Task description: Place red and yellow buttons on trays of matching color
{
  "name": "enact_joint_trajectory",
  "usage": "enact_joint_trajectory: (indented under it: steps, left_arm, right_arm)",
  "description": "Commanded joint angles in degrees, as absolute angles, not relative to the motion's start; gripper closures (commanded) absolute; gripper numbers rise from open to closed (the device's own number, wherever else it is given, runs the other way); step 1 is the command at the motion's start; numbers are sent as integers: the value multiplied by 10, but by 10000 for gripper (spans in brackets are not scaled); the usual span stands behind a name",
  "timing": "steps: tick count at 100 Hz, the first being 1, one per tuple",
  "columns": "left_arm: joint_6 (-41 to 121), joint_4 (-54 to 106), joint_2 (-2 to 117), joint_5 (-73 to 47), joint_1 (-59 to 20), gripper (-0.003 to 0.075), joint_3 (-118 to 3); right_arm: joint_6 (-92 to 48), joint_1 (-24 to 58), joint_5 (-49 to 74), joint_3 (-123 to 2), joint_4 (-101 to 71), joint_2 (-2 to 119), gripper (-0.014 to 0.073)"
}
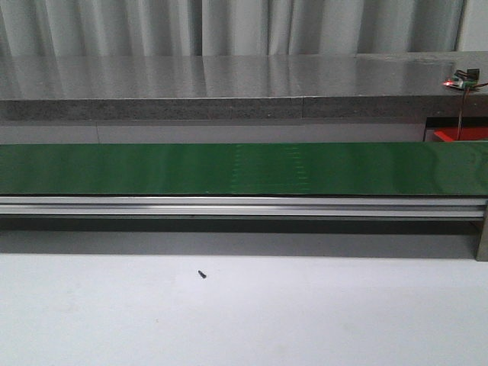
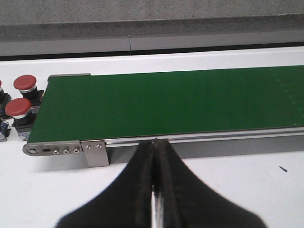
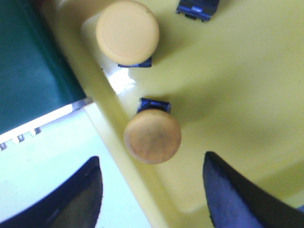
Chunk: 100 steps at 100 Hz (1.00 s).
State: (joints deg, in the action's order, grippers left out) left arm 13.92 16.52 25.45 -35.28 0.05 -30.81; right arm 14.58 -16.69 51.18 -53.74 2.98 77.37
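A: While the front camera looks over the white table [image 1: 244,313], what fills the middle?

B: A long green belt [image 1: 229,168] runs side to side on a metal frame, with a grey ledge [image 1: 229,80] and curtains behind. A corner of a red tray [image 1: 460,136] shows at the far right. No arm appears in that view.

A: Where are the buttons?

B: In the left wrist view, two red buttons [image 2: 19,108] stand just beside the belt's end. In the right wrist view, two yellow buttons [image 3: 153,136] sit inside a yellow tray [image 3: 247,85], near its rim, beside the belt.

A: And the pincers?

B: The left gripper [image 2: 154,190] has its dark fingers pressed together, holding nothing, above the table by the belt's edge. The right gripper [image 3: 152,190] is spread wide over the yellow tray, one yellow button between its fingers, untouched.
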Motion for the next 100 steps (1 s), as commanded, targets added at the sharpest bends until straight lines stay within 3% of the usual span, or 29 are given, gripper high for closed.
enact_joint_trajectory:
  steps: [1, 14, 32, 61, 100]
  left_arm:
    - [140, 172, 258, -314, -3, 740, -324]
    - [140, 172, 258, -314, -3, 740, -324]
    - [140, 172, 258, -314, -3, 740, -324]
    - [140, 172, 258, -314, -3, 740, -324]
    - [140, 172, 258, -314, -3, 740, -324]
  right_arm:
    - [132, -156, 519, -550, 37, 723, 168]
    - [131, -123, 539, -550, 37, 678, 348]
    - [116, -58, 547, -550, 37, 624, 669]
    - [103, 27, 515, -532, 38, 543, 653]
    - [103, 30, 434, -388, 38, 391, 653]
